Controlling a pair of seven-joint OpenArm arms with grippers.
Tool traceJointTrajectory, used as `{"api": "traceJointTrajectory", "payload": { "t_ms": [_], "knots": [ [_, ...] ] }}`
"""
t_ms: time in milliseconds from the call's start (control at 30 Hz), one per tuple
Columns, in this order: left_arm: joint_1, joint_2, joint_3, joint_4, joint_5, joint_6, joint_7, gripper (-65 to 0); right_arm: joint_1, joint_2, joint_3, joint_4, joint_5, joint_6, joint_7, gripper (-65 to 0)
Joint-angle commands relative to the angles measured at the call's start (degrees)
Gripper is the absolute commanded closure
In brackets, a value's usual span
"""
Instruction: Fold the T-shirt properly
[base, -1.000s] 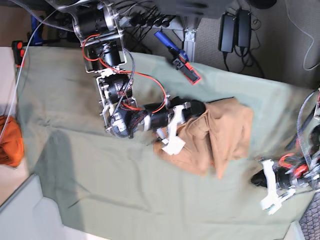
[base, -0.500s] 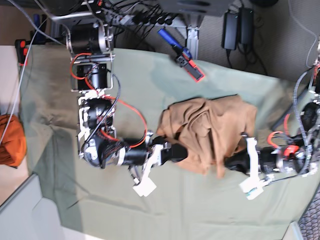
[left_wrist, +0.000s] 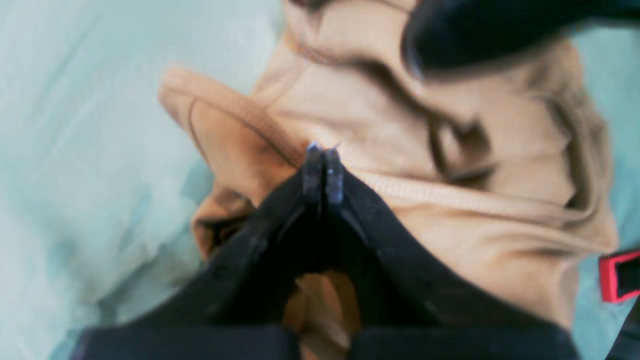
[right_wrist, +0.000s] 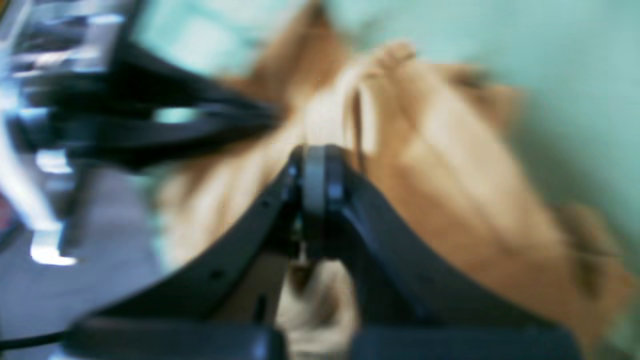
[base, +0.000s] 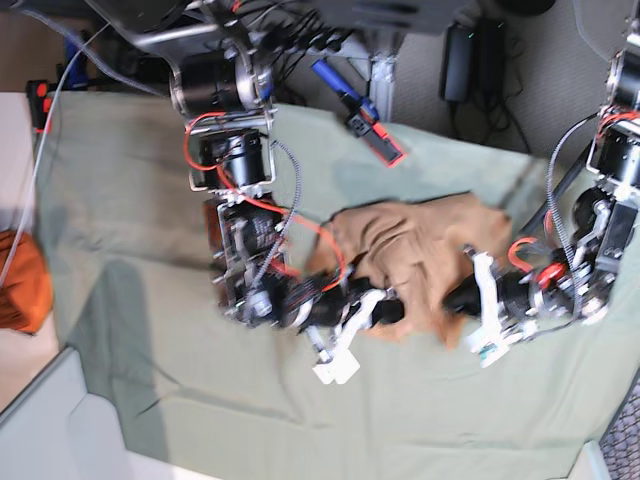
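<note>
Crumpled tan T-shirt (base: 420, 255) mid-table on the green table cloth (base: 120, 300), left claw (left_wrist: 320, 167) and right claw (right_wrist: 314, 175) both closed, each over the shirt from opposite sides.

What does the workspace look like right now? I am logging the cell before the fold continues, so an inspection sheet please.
Surface: sage-green table cloth, wrinkled, covering the table.
Job's things: tan T-shirt bunched in a crumpled heap, not folded.
Clutter: orange cloth bundle at the table's edge; blue and red tool at the cloth's far edge.
Grippers: left gripper shut, its tips above the T-shirt's folds; right gripper shut at the shirt's opposite side. Whether either pinches fabric cannot be told.
Cables: red wires looping along the right arm; black power bricks on the floor.
Surroundings: carpeted floor beyond the table.
</note>
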Motion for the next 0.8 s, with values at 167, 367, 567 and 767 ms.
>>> {"api": "traceJointTrajectory", "payload": {
  "t_ms": [167, 367, 567, 767],
  "knots": [
    [-1.38, -3.56, -0.48, 0.35, -0.39, -0.12, -1.05, 0.0, 1.62, 2.86, 0.2, -0.61, -1.11, 6.93, 1.77, 0.0],
    [-1.31, -4.57, -0.5, 0.35, -0.31, -0.12, -1.01, 0.0, 1.55, 5.2, 0.2, -0.74, -1.09, 6.93, 1.7, 0.0],
    [-0.2, -5.11, -1.09, 0.35, -0.61, -0.12, -1.01, 0.0, 1.57, 5.09, 0.2, -0.72, 1.31, 6.93, 1.68, 0.0],
    [0.17, -5.14, -8.33, 2.32, -9.35, -0.12, 5.42, 0.0, 2.78, 5.22, 1.44, 2.69, 6.73, 6.93, -0.87, 0.0]
  ]
}}
